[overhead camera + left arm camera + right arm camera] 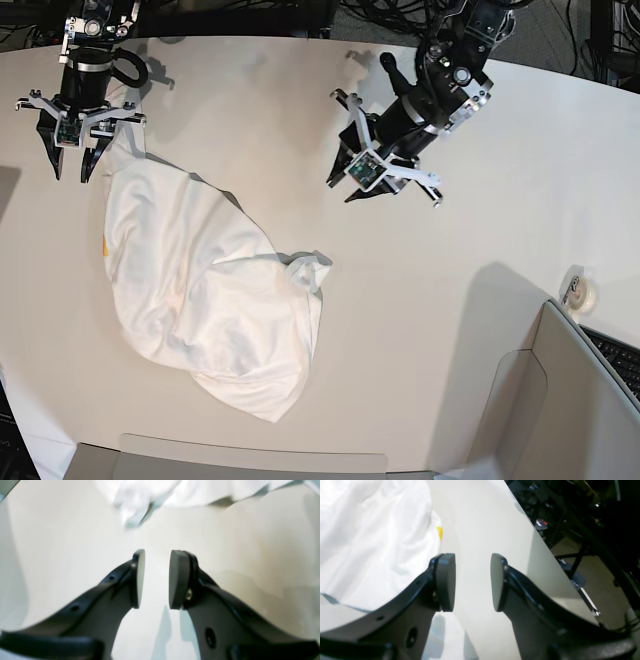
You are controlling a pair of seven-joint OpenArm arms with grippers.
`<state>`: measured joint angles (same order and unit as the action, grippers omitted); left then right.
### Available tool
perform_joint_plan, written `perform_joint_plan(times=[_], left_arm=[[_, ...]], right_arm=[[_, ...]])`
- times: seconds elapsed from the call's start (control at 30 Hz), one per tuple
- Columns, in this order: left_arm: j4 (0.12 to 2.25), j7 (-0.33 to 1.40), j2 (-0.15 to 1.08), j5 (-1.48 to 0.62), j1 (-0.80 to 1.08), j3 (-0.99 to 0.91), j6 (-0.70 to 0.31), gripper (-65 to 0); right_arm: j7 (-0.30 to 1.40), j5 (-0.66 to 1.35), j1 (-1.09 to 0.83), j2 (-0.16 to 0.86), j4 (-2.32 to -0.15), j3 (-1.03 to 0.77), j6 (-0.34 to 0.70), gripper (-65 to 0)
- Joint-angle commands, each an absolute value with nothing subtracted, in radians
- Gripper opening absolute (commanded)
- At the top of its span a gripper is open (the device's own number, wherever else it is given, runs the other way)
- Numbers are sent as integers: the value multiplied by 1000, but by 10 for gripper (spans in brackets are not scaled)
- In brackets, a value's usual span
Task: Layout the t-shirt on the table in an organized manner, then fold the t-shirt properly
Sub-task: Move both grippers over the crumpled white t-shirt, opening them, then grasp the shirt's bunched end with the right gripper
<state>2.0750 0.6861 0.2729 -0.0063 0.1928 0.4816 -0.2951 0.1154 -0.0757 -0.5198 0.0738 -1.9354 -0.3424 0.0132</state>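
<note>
The t-shirt [210, 290] lies crumpled on the left half of the table [450, 250], plain white side up, with a small yellow bit of print at its left edge. My right gripper [72, 170] hangs open just beyond the shirt's far left corner. In the right wrist view its fingers [472, 560] frame bare table, and the t-shirt [370, 542] sits to their left. My left gripper [345, 190] is open over bare table to the right of the shirt, holding nothing. The left wrist view shows the left gripper [158, 555] short of the t-shirt [175, 492].
A grey-beige panel [540, 400] and a laptop keyboard [615, 355] stand at the near right, with a small tape roll [583, 293] beside them. Another panel [250, 465] lines the near edge. The table edge [545, 545] drops to dark floor and equipment.
</note>
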Motion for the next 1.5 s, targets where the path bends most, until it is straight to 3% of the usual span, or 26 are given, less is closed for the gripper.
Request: perform_joint_plan(times=[0.0, 0.2, 0.53, 0.67, 0.73, 1.03, 1.47], left_arm=[[2094, 690, 271, -8, 176, 509, -294, -495], [2094, 774, 269, -2, 143, 662, -292, -495], [2092, 779, 271, -2, 151, 684, -292, -495], [2091, 779, 274, -2, 151, 684, -292, -495], [2089, 779, 274, -2, 151, 684, -292, -495], [2089, 779, 275, -2, 153, 685, -292, -495], [2087, 779, 275, -1, 154, 682, -291, -495]], right_arm=[[88, -77, -513, 82, -1952, -364, 2, -415], [194, -76, -469, 88, -1940, -487, 7, -415], [443, 193, -529, 116, -1943, -708, 314, -414], [446, 340, -604, 133, -1946, -722, 363, -410], [446, 390, -628, 153, -1946, -722, 392, -375], [446, 503, -667, 160, -1943, -717, 406, -183], [447, 499, -604, 162, -1788, -595, 407, -174]])
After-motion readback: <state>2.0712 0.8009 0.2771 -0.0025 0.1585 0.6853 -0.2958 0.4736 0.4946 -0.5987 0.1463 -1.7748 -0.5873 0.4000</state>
